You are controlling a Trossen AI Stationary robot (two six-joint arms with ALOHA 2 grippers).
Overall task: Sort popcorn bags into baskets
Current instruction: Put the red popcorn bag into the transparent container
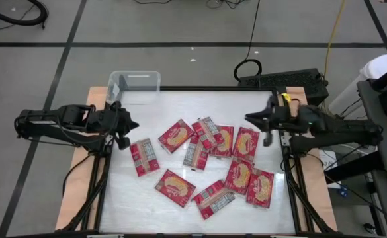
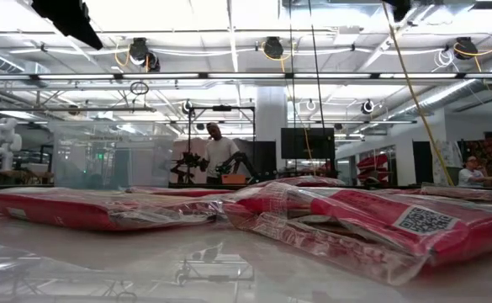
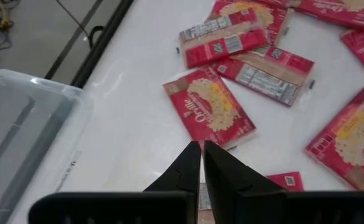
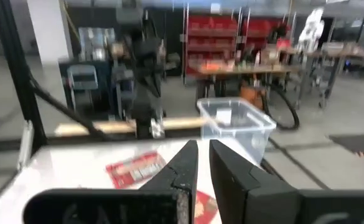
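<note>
Several red popcorn packets (image 1: 206, 162) lie flat and loosely scattered on the white table, some overlapping, some picture side up and some print side up. The clear plastic bin (image 1: 135, 86) stands at the far left corner of the table. My left gripper (image 1: 132, 124) is shut and hovers above the left edge, between the bin and the nearest packet (image 1: 145, 157). In the left wrist view, the left gripper (image 3: 202, 149) points past a picture-side-up packet (image 3: 210, 109), with the bin (image 3: 20, 124) beside it. My right gripper (image 1: 249, 118) is shut and hovers by the far right edge, beside a packet (image 1: 246, 144).
Bare white table surface (image 1: 140, 205) lies near the left edge and along the far edge (image 1: 200, 102). A black cable box sits beyond the far right corner (image 1: 286, 80). In the low view, people (image 2: 216, 151) stand in the room behind the packets (image 2: 103, 210).
</note>
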